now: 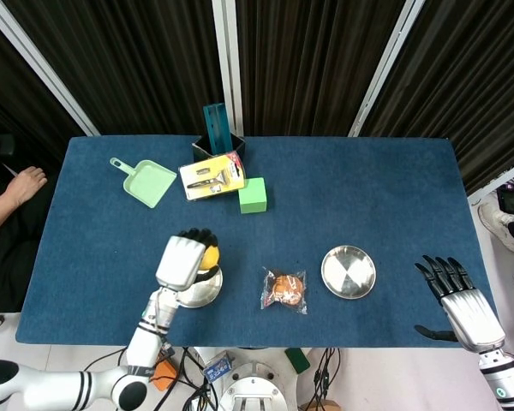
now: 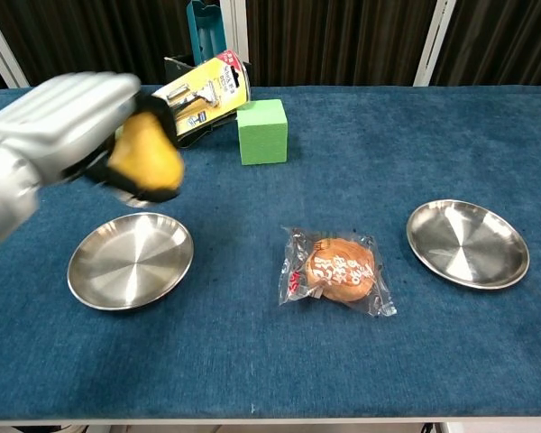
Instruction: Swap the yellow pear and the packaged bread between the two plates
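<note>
My left hand [image 1: 182, 259] [image 2: 68, 117] grips the yellow pear [image 2: 144, 159] [image 1: 209, 256] in the air above the left steel plate [image 2: 129, 260] [image 1: 202, 293]. The packaged bread [image 1: 284, 289] [image 2: 339, 270] lies flat on the blue cloth between the two plates. The right steel plate [image 1: 349, 271] [image 2: 467, 243] holds nothing. My right hand [image 1: 459, 295] hangs open past the table's front right corner, fingers spread, seen only in the head view.
At the back stand a green block [image 1: 253, 194] [image 2: 262, 131], a carded razor pack [image 1: 212, 175] [image 2: 197, 97], a teal holder [image 1: 217, 128] and a green dustpan [image 1: 146, 181] [image 2: 79, 124]. A person's hand [image 1: 24, 183] rests at the table's left edge.
</note>
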Controlling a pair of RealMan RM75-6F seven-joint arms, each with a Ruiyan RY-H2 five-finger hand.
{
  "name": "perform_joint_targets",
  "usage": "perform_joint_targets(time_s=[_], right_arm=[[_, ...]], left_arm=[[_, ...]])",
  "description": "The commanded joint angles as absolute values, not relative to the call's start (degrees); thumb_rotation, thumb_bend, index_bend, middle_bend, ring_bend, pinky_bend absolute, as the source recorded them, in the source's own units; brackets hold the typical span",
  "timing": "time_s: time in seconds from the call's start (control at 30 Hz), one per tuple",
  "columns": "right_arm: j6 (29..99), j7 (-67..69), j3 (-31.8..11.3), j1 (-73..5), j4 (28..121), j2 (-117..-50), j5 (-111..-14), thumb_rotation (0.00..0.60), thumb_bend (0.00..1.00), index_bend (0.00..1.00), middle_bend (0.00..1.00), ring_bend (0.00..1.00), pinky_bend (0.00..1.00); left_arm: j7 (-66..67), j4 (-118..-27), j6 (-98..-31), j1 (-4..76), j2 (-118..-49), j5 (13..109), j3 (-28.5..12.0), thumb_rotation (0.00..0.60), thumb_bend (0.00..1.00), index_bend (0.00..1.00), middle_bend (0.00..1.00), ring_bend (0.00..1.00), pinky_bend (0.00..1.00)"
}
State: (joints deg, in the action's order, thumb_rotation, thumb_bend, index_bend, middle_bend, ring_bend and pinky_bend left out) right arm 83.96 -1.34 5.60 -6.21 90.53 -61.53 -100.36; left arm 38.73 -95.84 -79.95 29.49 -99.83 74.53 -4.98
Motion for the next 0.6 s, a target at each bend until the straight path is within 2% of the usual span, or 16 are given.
perform_joint_targets(time_s=[0.03, 0.2, 0.27, 0.4, 0.6], right_arm=[[83.39, -2.55, 5.89, -6.16, 90.72, -62.04, -100.66, 0.49, 0.16, 0.0, 0.0, 0.0, 0.0], [82.56, -3.69, 5.64, -6.35, 91.06, -62.48, -100.15, 0.49, 0.16, 0.0, 0.0, 0.0, 0.0], [82.5, -3.63, 5.61, -6.38, 91.1, -62.43, -100.07, 0.49, 0.16, 0.0, 0.0, 0.0, 0.0], [82.42, -3.19, 5.53, -6.38, 90.92, -62.28, -99.81, 0.489, 0.16, 0.0, 0.0, 0.0, 0.0], [82.57, -3.06, 5.47, -6.35, 90.75, -62.26, -99.88, 0.489, 0.16, 0.0, 0.0, 0.0, 0.0]], left_arm=[[35.58, -94.99, -80.27, 27.17, -97.96, 76.4, -1.54, 0.6, 0.34, 0.5, 0.55, 0.53, 0.56], [34.11, -92.01, -78.62, 26.75, -99.4, 77.48, -0.41, 0.6, 0.31, 0.5, 0.54, 0.53, 0.56], [33.69, -90.74, -77.5, 26.81, -100.23, 77.31, -0.41, 0.6, 0.26, 0.5, 0.52, 0.51, 0.54], [32.83, -89.54, -74.78, 26.82, -100.77, 76.03, -0.23, 0.6, 0.15, 0.45, 0.41, 0.4, 0.43], [32.25, -89.42, -73.87, 26.47, -100.43, 76.39, -0.3, 0.6, 0.11, 0.4, 0.32, 0.29, 0.36]])
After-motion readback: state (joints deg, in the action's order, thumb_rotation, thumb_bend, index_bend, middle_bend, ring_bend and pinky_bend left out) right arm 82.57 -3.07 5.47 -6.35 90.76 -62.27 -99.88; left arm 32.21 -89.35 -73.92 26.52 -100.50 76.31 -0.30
